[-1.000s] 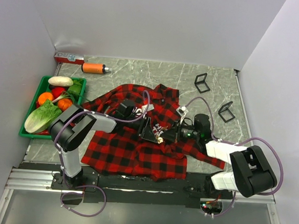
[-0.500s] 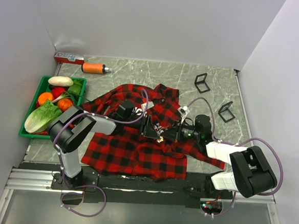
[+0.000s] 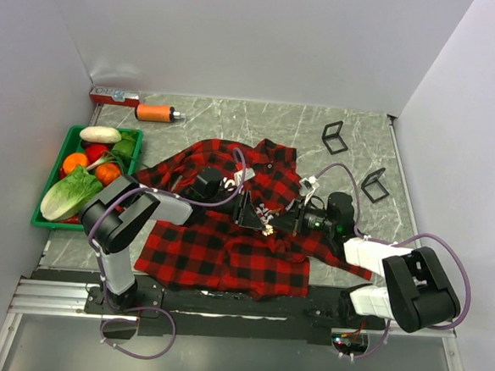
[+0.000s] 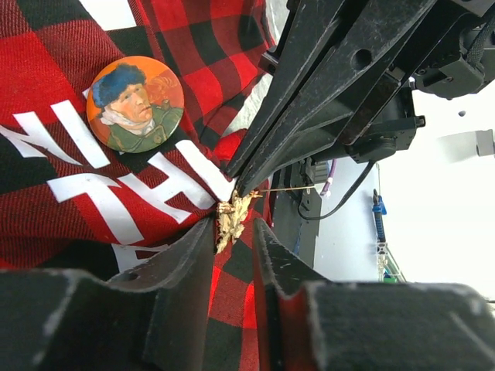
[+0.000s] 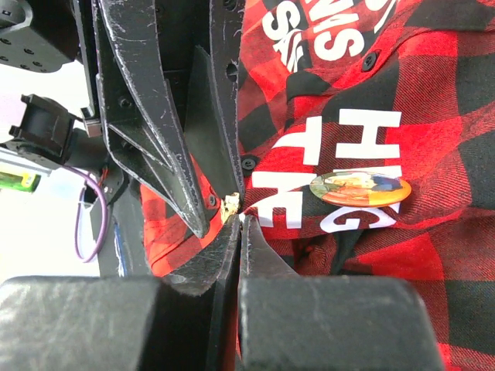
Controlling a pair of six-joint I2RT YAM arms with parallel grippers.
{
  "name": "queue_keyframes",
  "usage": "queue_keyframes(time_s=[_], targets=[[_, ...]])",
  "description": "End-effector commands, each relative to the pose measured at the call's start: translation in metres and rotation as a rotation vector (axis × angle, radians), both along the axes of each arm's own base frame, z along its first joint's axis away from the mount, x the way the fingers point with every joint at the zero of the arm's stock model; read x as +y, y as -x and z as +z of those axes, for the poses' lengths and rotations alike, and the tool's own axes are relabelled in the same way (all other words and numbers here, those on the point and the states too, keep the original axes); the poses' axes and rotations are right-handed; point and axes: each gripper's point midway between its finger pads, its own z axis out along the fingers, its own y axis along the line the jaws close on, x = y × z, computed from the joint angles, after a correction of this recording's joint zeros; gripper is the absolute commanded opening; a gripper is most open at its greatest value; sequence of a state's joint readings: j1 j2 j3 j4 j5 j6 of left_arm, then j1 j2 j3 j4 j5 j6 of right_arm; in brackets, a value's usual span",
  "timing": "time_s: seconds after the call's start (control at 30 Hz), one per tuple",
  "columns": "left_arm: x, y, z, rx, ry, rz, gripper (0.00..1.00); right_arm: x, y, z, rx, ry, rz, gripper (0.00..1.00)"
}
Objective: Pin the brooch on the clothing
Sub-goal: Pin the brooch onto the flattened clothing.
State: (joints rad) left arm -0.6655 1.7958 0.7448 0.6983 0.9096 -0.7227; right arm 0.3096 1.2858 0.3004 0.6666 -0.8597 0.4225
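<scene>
Brooch (image 4: pixel 230 219), small and gold, lies on the chest of the clothing (image 3: pixel 226 252), a red-and-black plaid shirt spread over the worktop (image 3: pixel 261 118), just below the white lettering. It sits right in the mouth of the left gripper (image 4: pixel 233 232), whose jaws are narrow on either side of it. I cannot tell whether both fingers actually press it. The right gripper (image 5: pixel 239 220) meets it from the opposite side with its jaws fully closed and their tips touching or nearly touching the brooch.

A thin gold pin (image 4: pixel 282 188) runs from the brooch back along the right arm's fingers, so its long axis points away from the left jaws. Both arms are at the brooch.

It is hidden whether the pin has pierced the cloth and whether the right jaws pinch anything. A round portrait badge (image 4: pixel 135 103) sits on the lettering nearby.
</scene>
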Motion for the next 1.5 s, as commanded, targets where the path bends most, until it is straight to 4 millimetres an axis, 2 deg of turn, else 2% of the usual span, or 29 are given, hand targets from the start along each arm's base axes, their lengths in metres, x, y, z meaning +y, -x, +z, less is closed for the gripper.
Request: queue_keyframes(time_s=[0.0,0.07,0.1,0.17,0.43,0.5,0.7,0.77,0.8,0.83,0.9,0.97,1.03,1.1,1.27,1.4,1.47], targets=[[-0.006,0.013,0.023,-0.043,0.066,-0.069,0.26,-0.007,-0.017,0.007,-0.077,0.000,-0.063,0.00],[-0.006,0.014,0.023,-0.038,0.068,-0.074,0.25,-0.007,-0.017,0.006,-0.074,0.001,-0.064,0.00],[-0.007,0.015,0.023,-0.038,0.070,-0.079,0.17,-0.008,-0.017,0.006,-0.073,0.002,-0.066,0.00],[-0.007,0.016,0.022,-0.031,0.067,-0.084,0.11,-0.009,-0.018,0.004,-0.070,0.006,-0.074,0.00],[-0.007,0.018,0.022,-0.027,0.069,-0.090,0.07,-0.011,-0.020,0.001,-0.058,0.009,-0.095,0.00],[-0.007,0.019,0.023,-0.025,0.070,-0.094,0.02,-0.014,-0.023,0.000,-0.055,0.012,-0.117,0.00],[-0.008,0.021,0.026,-0.008,0.092,-0.109,0.01,-0.016,-0.024,0.001,-0.042,0.000,-0.125,0.00],[-0.008,0.022,0.030,-0.013,0.105,-0.109,0.01,-0.017,-0.023,0.003,-0.032,-0.008,-0.126,0.09],[-0.008,0.022,0.031,-0.017,0.106,-0.106,0.01,-0.017,-0.022,0.003,-0.023,-0.009,-0.129,0.23],[-0.008,0.021,0.031,-0.020,0.103,-0.101,0.01,-0.020,-0.022,0.006,-0.027,-0.013,-0.144,0.31],[-0.007,0.021,0.030,-0.027,0.094,-0.098,0.01,-0.025,-0.020,0.007,-0.010,-0.020,-0.164,0.41],[-0.007,0.020,0.030,-0.033,0.091,-0.095,0.01,-0.032,-0.020,0.009,-0.010,-0.018,-0.206,0.45],[-0.007,0.020,0.029,-0.030,0.092,-0.095,0.01,-0.039,-0.016,0.008,0.004,-0.011,-0.237,0.64],[-0.007,0.022,0.028,-0.018,0.093,-0.106,0.01,-0.049,-0.018,0.006,0.020,-0.014,-0.304,0.70],[-0.007,0.020,0.027,-0.012,0.092,-0.106,0.01,-0.062,-0.003,-0.015,0.074,0.006,-0.388,0.66],[-0.005,0.016,0.026,-0.003,0.101,-0.095,0.01,-0.057,0.011,-0.024,0.104,0.000,-0.374,0.50],[-0.004,0.014,0.025,0.004,0.100,-0.096,0.01,-0.055,0.014,-0.026,0.101,0.014,-0.367,0.48]])
